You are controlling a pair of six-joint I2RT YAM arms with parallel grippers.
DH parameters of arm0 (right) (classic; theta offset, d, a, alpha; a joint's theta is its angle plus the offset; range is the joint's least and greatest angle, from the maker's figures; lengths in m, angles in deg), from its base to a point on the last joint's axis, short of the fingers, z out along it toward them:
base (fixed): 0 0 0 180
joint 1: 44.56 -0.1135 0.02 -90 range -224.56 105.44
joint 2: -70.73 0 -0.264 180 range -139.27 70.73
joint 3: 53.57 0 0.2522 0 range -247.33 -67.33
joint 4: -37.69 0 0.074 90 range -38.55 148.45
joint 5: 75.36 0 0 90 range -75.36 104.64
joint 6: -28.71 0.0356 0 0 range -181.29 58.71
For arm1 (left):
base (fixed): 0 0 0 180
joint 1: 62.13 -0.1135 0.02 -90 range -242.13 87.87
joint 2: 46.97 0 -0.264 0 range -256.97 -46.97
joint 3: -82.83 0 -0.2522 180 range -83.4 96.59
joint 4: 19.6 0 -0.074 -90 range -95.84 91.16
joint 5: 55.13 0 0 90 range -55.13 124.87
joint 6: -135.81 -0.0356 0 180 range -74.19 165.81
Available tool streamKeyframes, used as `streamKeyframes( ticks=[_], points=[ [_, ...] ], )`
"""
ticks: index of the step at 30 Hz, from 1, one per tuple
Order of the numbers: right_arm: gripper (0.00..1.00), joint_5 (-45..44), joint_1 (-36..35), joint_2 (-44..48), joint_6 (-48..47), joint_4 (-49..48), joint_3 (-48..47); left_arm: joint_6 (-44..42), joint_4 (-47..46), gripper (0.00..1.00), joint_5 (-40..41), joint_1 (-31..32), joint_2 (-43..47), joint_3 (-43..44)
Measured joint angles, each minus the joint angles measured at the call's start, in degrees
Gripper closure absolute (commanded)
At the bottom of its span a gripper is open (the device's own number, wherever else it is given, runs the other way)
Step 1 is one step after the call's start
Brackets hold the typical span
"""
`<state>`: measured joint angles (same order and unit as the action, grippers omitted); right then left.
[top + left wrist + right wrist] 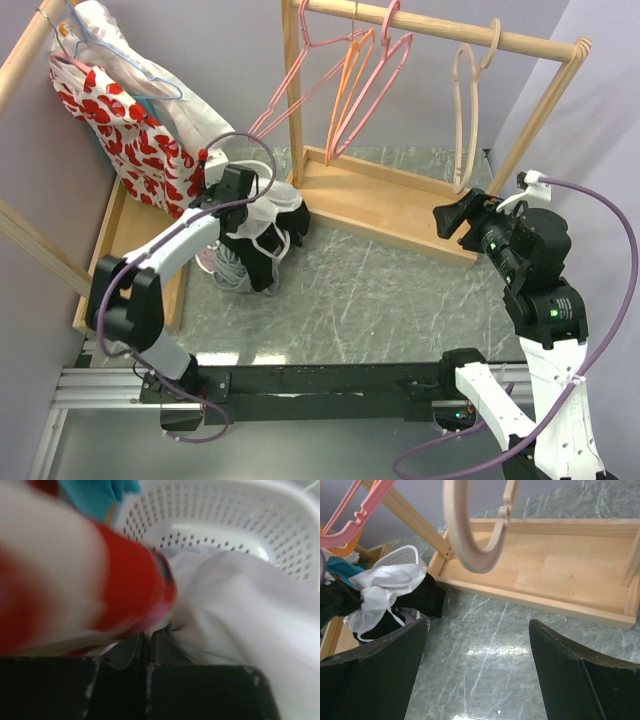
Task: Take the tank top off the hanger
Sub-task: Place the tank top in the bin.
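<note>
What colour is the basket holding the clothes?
White, with rows of small holes. The basket shows best in the left wrist view.

Right claw (pixel 477 625): gap between the fingers is open, bare table (pixel 485 680) below it, free to pass. Ahead, wooden rack base (pixel 560 575) blocks low. Wooden hanger (pixel 472 564) dangles above and ahead. Far left of it, basket (pixel 402 557) heaped with clothes. Left claw (pixel 147 636): hemmed in, red-and-white top (pixel 115 585) pressed against its left side, white cloth (pixel 240 595) on its right, basket wall ahead.
</note>
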<state>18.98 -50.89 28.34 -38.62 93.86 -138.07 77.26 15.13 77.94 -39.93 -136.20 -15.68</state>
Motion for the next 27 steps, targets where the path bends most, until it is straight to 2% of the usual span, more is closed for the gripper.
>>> streamKeyframes(
  ticks=[9, 10, 11, 13, 15, 16, 17, 23, 27],
  points=[
    [0.1, 0.28, 0.0, -0.22, 0.0, -0.04, 0.42, 2.73, 1.4, 0.99, -5.22, -5.11, -11.17, 2.86],
    [0.1, 0.31, 0.0, -0.22, 0.0, -0.07, 0.59, 2.73, 1.84, 0.95, -5.75, -5.44, -11.74, 3.72],
    [0.1, 0.31, 0.0, -0.22, 0.0, -0.02, 0.72, 2.69, 2.19, 0.79, -6.12, -5.62, -12.02, 4.42],
    [0.1, 0.31, 0.0, -0.24, 0.0, -0.02, 0.79, 2.47, 2.12, 0.54, -6.95, -5.66, -11.8, 5.05],
    [0.1, 0.33, 0.0, -0.22, 0.0, -0.02, 0.81, 1.9, 1.79, 0.54, -7.76, -5.62, -10.78, 4.74],
    [0.1, 0.37, 0.0, -0.22, 0.0, -0.04, 0.83, 1.79, 0.94, 0.46, -8.17, -5.6, -9.66, 3.98],
    [0.1, 0.48, 0.0, -0.22, 0.0, -0.15, 0.94, 1.33, 0.52, 0.34, -8.72, -5.62, -8.11, 3.02],
    [0.1, 1.44, 0.0, -0.35, 0.09, -0.83, 1.9, -0.52, -1.88, 0.13, -12.15, -5.11, 4.13, -1.4],
    [0.1, 1.84, 0.0, -0.57, 0.26, -1.29, 2.08, -1.44, -4.61, 0.11, -15.37, -3.82, 13.05, -5.81]
  ],
)
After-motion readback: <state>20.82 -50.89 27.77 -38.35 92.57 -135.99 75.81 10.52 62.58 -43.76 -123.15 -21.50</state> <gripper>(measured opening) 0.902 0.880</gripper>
